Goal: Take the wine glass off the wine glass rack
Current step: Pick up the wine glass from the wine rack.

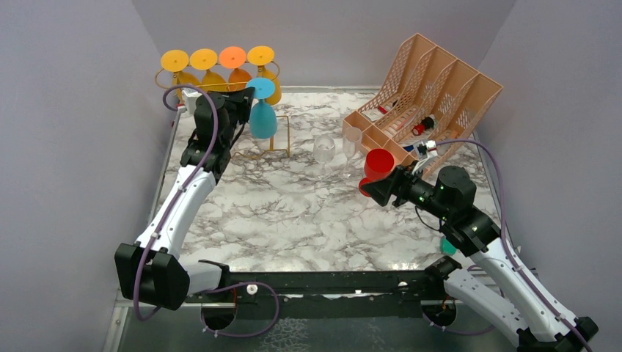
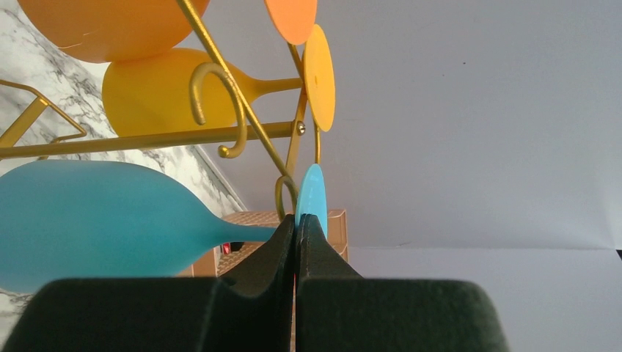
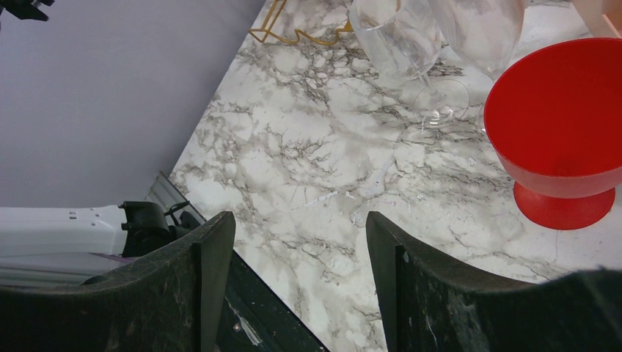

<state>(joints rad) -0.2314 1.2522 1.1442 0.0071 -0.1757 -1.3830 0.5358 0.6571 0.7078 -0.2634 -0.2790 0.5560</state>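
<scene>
Left pincer nipped tight on blue wine glass foot

A table with a white marble-patterned top, veined in grey, fills the middle. Plain pale lilac-grey walls close it in on three sides: a back wall, a left wall and a right wall. A black rail runs along the table's near edge. The light is soft and even, with a faint sheen on the marble near the rail.
</scene>
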